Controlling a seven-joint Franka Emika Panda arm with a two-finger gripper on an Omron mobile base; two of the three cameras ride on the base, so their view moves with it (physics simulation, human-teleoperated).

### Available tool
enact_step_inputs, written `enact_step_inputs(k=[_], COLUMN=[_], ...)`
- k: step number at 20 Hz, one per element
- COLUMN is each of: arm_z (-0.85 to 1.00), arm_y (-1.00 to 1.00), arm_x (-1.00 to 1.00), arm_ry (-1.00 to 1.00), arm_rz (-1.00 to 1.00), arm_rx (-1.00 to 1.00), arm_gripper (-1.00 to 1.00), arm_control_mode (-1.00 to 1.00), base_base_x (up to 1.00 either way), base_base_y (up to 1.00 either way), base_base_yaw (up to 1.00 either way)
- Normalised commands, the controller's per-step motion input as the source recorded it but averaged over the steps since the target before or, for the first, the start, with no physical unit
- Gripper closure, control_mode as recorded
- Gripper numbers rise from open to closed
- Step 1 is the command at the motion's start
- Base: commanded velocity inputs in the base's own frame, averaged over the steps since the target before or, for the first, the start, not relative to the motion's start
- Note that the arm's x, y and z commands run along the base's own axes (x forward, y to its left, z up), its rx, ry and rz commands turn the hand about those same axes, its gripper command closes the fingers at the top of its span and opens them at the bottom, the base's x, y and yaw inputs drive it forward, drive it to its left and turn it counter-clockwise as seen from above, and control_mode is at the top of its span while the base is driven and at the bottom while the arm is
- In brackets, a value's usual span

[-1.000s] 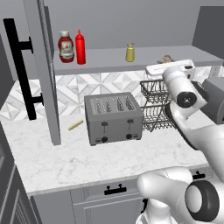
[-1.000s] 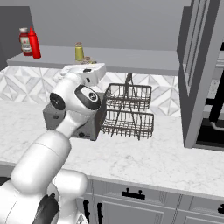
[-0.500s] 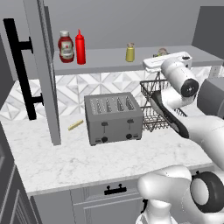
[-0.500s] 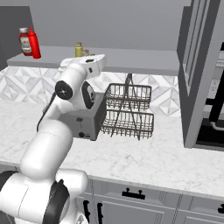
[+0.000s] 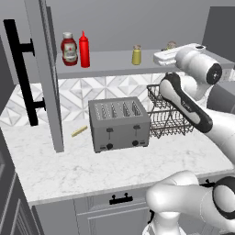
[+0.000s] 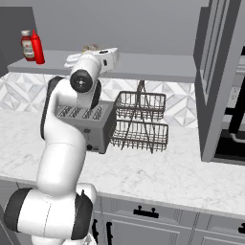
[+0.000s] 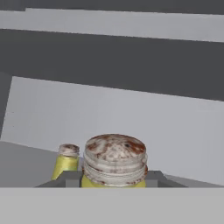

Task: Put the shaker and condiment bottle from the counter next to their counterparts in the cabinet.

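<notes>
Now the tool (image 7: 113, 181) is up at the shelf (image 5: 110, 64) of the cabinet (image 5: 43, 69), and it is clenched around the shaker (image 7: 114, 159), whose pale cap pokes up between the two dark tips in the hand view. Just past it, at about ten o'clock in that view, stands the other yellow shaker (image 7: 66, 161), and it looks close but not touching. From the left base view, that yellow shaker (image 5: 136, 55) sits near the middle of the shelf, and the white hand is off at its three o'clock side, over the right part of the shelf. Far along the shelf at nine o'clock stand the red condiment bottle (image 5: 84, 49) and the fat ketchup bottle (image 5: 69, 48), side by side, so that part of the job looks done. Down on the desk (image 5: 92, 167) are a toaster (image 5: 118, 124), a wire rack (image 5: 167, 112) and a small stick (image 5: 79, 131), all well apart from the shelf. I think the step in hand is bringing the held shaker next to its twin. The next move calls for sliding a bit nearer to the yellow one, setting the shaker down flat on the shelf, then letting go slowly. If it goes too fast, it could bump the twin and tip it over.
</notes>
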Motion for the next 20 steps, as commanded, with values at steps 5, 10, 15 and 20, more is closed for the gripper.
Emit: enact_step_inputs(k=[5,10,15,20], arm_z=[0.0,-0.02,0.0,-0.22], arm_y=[0.0,0.0,0.0,0.25], arm_x=[0.0,0.0,0.0,0.0], arm_ry=[0.2,0.1,0.0,0.0], arm_rz=[0.17,0.14,0.01,0.0], arm_rx=[0.0,0.0,0.0,0.0], arm_gripper=[1.0,1.0,1.0,1.0], arm_control_mode=[-1.0,-1.0,-1.0,-1.0], base_base_x=[0.0,0.0,0.0,0.0], base_base_y=[0.0,0.0,0.0,0.0], base_base_yaw=[0.0,0.0,0.0,0.0])
